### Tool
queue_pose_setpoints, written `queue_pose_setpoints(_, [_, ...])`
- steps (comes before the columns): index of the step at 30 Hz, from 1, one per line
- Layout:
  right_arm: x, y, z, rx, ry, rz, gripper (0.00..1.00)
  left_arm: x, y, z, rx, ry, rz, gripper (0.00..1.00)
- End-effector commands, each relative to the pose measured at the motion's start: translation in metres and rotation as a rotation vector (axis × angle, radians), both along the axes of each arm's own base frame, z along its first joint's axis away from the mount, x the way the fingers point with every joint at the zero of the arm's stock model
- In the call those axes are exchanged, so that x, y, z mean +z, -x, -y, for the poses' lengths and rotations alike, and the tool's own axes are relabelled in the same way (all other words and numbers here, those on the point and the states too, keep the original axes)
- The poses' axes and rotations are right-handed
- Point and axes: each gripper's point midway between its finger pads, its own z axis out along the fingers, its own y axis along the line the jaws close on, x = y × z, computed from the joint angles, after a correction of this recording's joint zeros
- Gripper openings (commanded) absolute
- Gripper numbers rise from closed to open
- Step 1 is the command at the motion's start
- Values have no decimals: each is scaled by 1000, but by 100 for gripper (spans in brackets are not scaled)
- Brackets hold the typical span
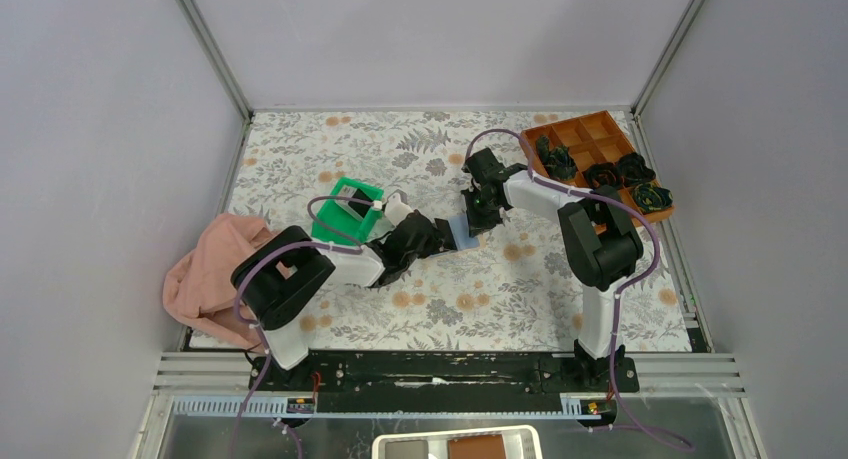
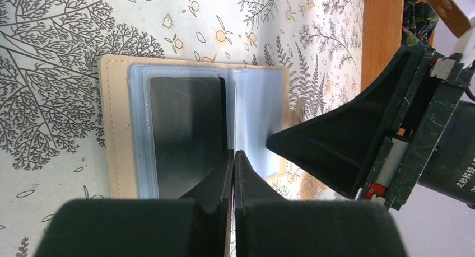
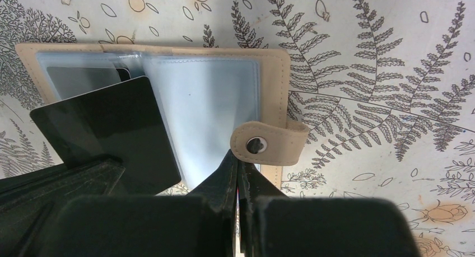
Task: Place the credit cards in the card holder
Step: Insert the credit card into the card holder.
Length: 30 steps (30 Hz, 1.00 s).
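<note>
My left gripper [image 2: 234, 163] is clenched on a thin dark plastic credit card [image 3: 106, 131], tilted over the open tan leather card holder [image 3: 274, 83] mid-table. My right gripper [image 3: 240, 168] is closed, tips pressing the clear page beside the snap tab [image 3: 269, 142]. I'd line the card's edge up with a free sleeve and slide it in flat, since a second dark card [image 2: 187, 134] already fills the left pocket. The green plastic tray [image 1: 345, 211] and crumpled pink cloth [image 1: 205, 274] sit off to my left, not in the way.

White, black-jointed arms [image 1: 350, 264] trailing lilac cables [image 1: 654, 249], the left end effector [image 2: 233, 153] and right end effector [image 3: 238, 155] matte black wedges.
</note>
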Motion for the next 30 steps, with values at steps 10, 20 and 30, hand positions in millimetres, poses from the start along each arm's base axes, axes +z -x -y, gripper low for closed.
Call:
queue_pose_setpoints(10, [-9,-13,19,-26,86,35,0,25,-8,7,26,53,62,0])
queue_pose_setpoints(20, [-9,-12,20,-27,87,34,0,10,-2,-2,28,18,39,0])
queue_pose_setpoints(30, [-9,-12,20,-26,90,32,0,2,0,-3,29,0,30,0])
